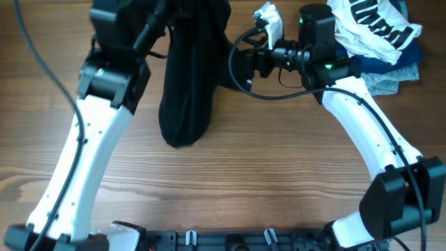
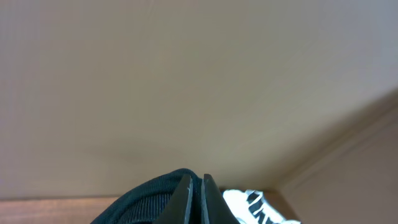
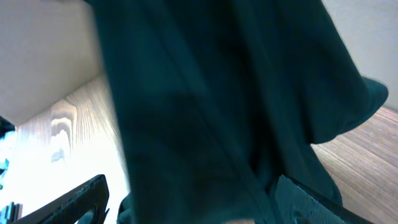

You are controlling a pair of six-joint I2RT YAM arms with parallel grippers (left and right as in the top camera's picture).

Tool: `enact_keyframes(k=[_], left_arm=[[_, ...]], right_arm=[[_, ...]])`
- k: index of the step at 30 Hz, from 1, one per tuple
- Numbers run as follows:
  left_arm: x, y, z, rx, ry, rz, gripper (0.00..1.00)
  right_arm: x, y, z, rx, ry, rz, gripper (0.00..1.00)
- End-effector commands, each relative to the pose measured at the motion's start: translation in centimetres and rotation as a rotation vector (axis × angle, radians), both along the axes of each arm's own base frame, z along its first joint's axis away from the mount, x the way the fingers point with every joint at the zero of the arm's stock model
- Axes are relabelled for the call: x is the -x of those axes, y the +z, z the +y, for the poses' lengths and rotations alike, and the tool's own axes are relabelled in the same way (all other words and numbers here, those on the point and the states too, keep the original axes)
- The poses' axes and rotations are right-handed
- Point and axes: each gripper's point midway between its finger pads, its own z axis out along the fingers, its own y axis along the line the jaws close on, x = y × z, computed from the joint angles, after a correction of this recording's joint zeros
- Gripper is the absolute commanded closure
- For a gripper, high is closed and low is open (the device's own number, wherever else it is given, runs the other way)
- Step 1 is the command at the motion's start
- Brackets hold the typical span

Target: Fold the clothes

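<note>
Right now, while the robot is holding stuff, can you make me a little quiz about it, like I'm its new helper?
1. True or false: the left gripper is shut on the black T-shirt, which hangs down from it.
2. Pick one: the right gripper has its jaws A) wide open, with the shirt between them, B) shut tight, C) clamped on a sock.
3. Fill in: the white garment with black lettering lies on the table on the robot's ____ side.

Key: 1 true; 2 A; 3 right.
</note>
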Motion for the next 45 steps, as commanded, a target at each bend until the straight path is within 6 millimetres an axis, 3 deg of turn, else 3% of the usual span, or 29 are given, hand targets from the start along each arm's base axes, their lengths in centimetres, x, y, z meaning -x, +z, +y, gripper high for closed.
enact_keyframes(k=[1,6,13,27,36,45], left_arm=[[2.7,4.6,0.6,0.043,-0.011,-0.096,0.96],[2.5,4.2,0.7,0.039,-0.003,-0.081,0.96],[2.4,4.0,0.9,0.037,0.006,-0.076,0.96],[4.5,5.8,1.5,0.047,0.007,-0.108,0.96],[6.7,7.6,3.4,0.053,0.034,-0.136,0.96],[7.6,7.8,4.0,0.051,0.043,-0.13,0.96]], right_arm=[[0.7,-0.2,2.1,-0.03,0.099,-0.015,0.13],[2.3,-0.1,4.0,-0.058,0.187,-0.013,0.14],[3.0,-0.6,4.9,-0.042,0.22,-0.02,0.14],[0.7,-6.4,4.9,0.033,0.157,0.058,0.21],[-0.5,-8.1,4.2,0.089,0.091,0.07,0.22],[-1.2,-8.8,3.6,0.138,0.05,0.05,0.3]])
